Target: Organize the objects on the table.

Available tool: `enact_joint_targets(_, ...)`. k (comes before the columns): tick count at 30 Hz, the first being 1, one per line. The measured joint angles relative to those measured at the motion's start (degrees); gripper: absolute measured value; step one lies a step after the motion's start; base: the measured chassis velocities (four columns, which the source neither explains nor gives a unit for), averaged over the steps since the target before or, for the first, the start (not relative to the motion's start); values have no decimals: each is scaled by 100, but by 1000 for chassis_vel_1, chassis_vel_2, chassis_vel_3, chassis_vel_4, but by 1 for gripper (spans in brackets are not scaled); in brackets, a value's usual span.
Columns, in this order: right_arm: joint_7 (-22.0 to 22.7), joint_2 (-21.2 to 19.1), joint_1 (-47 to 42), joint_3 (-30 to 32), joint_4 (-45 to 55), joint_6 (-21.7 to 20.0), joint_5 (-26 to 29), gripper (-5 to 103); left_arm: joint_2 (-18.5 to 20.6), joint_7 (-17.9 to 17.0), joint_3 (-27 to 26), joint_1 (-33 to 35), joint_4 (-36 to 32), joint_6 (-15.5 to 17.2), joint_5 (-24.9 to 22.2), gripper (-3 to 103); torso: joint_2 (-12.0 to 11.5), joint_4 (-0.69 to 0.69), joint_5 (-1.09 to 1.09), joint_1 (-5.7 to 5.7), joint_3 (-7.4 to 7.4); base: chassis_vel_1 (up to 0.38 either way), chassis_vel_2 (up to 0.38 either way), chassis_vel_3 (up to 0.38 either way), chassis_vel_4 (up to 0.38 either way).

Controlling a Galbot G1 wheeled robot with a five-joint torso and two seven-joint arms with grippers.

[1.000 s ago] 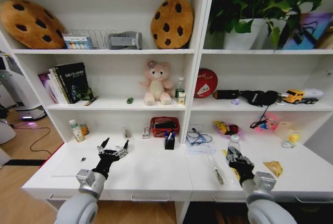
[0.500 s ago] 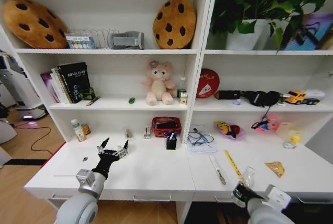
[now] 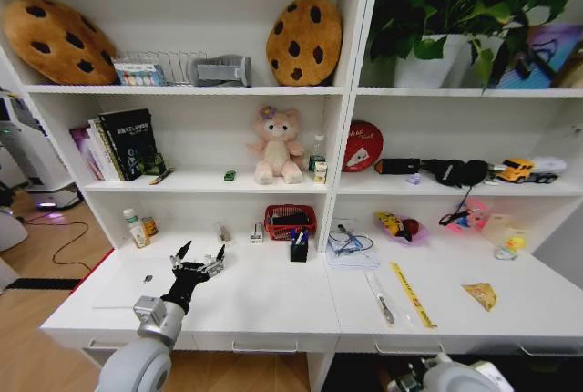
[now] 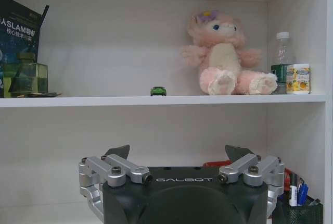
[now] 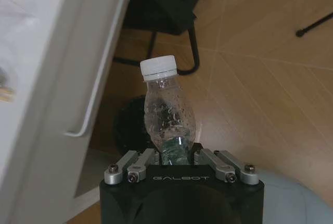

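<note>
One bottle [image 5: 167, 114] is clenched in the right pincer [image 5: 177, 157], held low off the counter's front edge, beside the drawer handle [image 5: 96, 73], above wood floor. It is clear plastic with a white cap, droplets inside, tipped roughly level, gripped near its base with most of the body sticking out free beyond the fingers. Left pincer [image 3: 195, 264] hovers released over the left part of the counter [image 3: 273, 305], fingers spread, idle, facing the shelf with the green car [image 4: 158, 91] and plush bear [image 4: 225, 52]. Judgement: the step in hand is carrying the bottle away from the counter, probably to a drop spot below that I can't see. To do it well: keep the squeeze steady, since a thin wet bottle could slip or buckle; keep it level so the free top doesn't lever out; hold clear of the drawer handle and counter edge; release only once directly over the target. Counter items like the pen cup [image 3: 297, 246] and yellow ruler [image 3: 412, 294] sit well apart from this arm.
</note>
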Motion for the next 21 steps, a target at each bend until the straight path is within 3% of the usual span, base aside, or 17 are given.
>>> enact_joint_targets(2,-175,100,53,40,-453,-61,-4,24,0,0,0,0,0,0,0,100,0,0,0,0,0,0,0,0,0)
enact_joint_targets(4,-749,244,137,147,-1426,-214,-95,24,0,1,0,0,0,0,0,100,0,-2,-1,0,0,0,0,0,0)
enact_joint_targets(5,-749,244,137,147,-1426,-214,-95,24,0,1,0,0,0,0,0,100,0,-2,-1,0,0,0,0,0,0)
enact_joint_targets(7,-1520,266,336,198,-2592,-249,-258,24,0,0,0,0,0,0,0,100,0,-2,0,0,0,0,0,0,0)
enact_joint_targets(8,-1520,266,336,198,-2592,-249,-258,24,0,0,0,0,0,0,0,100,0,-2,0,0,0,0,0,0,0)
enact_joint_targets(11,-2358,196,592,194,-3781,-216,-278,24,0,0,0,0,0,0,0,100,0,-2,1,0,0,0,0,0,0)
enact_joint_targets(12,-2358,196,592,194,-3781,-216,-278,24,0,0,0,0,0,0,0,100,0,-2,1,0,0,0,0,0,0)
enact_joint_targets(15,-3382,39,1005,122,-5078,-211,-561,24,0,0,0,0,0,0,0,100,0,0,1,0,0,0,0,0,0)
enact_joint_targets(16,-3382,39,1005,122,-5078,-211,-561,24,0,0,0,0,0,0,0,100,0,0,1,0,0,0,0,0,0)
enact_joint_targets(17,-3834,-15,1043,69,-5350,-231,-744,24,0,0,0,0,0,0,0,100,0,0,0,0,0,0,0,0,0)
enact_joint_targets(19,-5384,-143,1081,-99,-6146,-112,-1918,24,0,0,0,0,0,0,0,100,0,-2,1,0,0,0,0,0,0)
enact_joint_targets(20,-5384,-143,1081,-99,-6146,-112,-1918,24,0,0,0,0,0,0,0,100,0,-2,1,0,0,0,0,0,0)
enact_joint_targets(21,-6292,-186,1099,-161,-6605,166,-2851,24,0,0,0,0,0,0,0,100,0,-4,-1,0,1,0,0,0,0)
